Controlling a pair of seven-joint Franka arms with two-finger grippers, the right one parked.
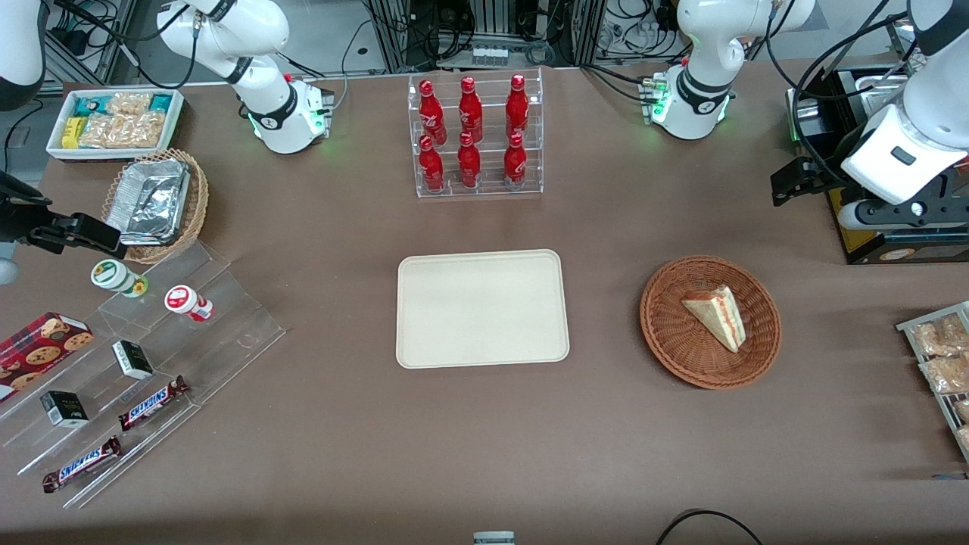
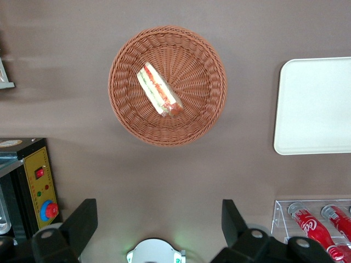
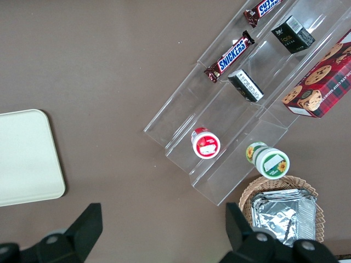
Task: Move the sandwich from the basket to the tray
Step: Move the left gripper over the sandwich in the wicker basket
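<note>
A clear rack (image 1: 478,136) holding six red bottles (image 1: 469,110) in two rows stands at the top centre of the front view. In the upper corner toward the parked arm's end sits a white box (image 1: 113,121) of snack packets, with a tan basket (image 1: 195,204) of foil containers (image 1: 151,200) just below it. Lower in the frame at that end, a clear stepped stand (image 1: 235,333) carries two small jars (image 1: 117,276), a cookie box (image 1: 42,344), two small dark cartons (image 1: 132,359) and two Snickers bars (image 1: 151,401). At the working arm's edge are a black control box (image 2: 24,192) with a red button (image 2: 49,210) and, lower, bagged snacks (image 1: 942,356).
</note>
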